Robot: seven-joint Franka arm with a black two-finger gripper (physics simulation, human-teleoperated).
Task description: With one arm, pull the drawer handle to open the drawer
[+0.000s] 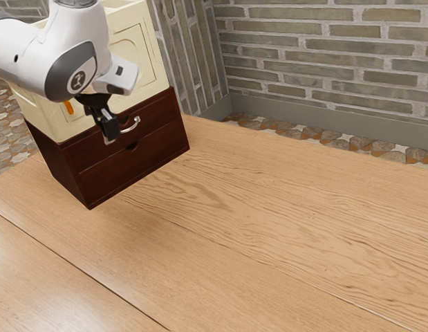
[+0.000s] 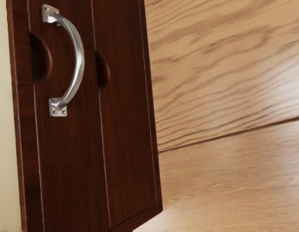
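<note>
My white arm [image 1: 23, 59] comes in from the upper left of the exterior view, with my black tool [image 1: 110, 133] low in front of the dark brown chest [image 1: 54, 162]. The tool is just beside the curved metal handle [image 2: 80, 60], which lies toward the exterior view's right of it. I cannot tell whether my tool is apart or together.

The handle is on the upper drawer [image 1: 160, 119], in the upper left of the exterior view; in the wrist view it bows out in the upper left of the picture, with a screwed plate at each end. The upper drawer sits shut, its front about level with that of the lower drawer [image 1: 148, 158]. Each has a rounded notch at its top edge, the upper one behind the handle.

A cream cabinet [image 1: 143, 59] rests on top of the chest. The chest stands on the wood-grained tabletop [image 1: 269, 228], which spreads across the middle and bottom of the exterior view. A brick wall [image 1: 324, 59] spans the upper right, above patterned floor tiles [image 1: 345, 142].
</note>
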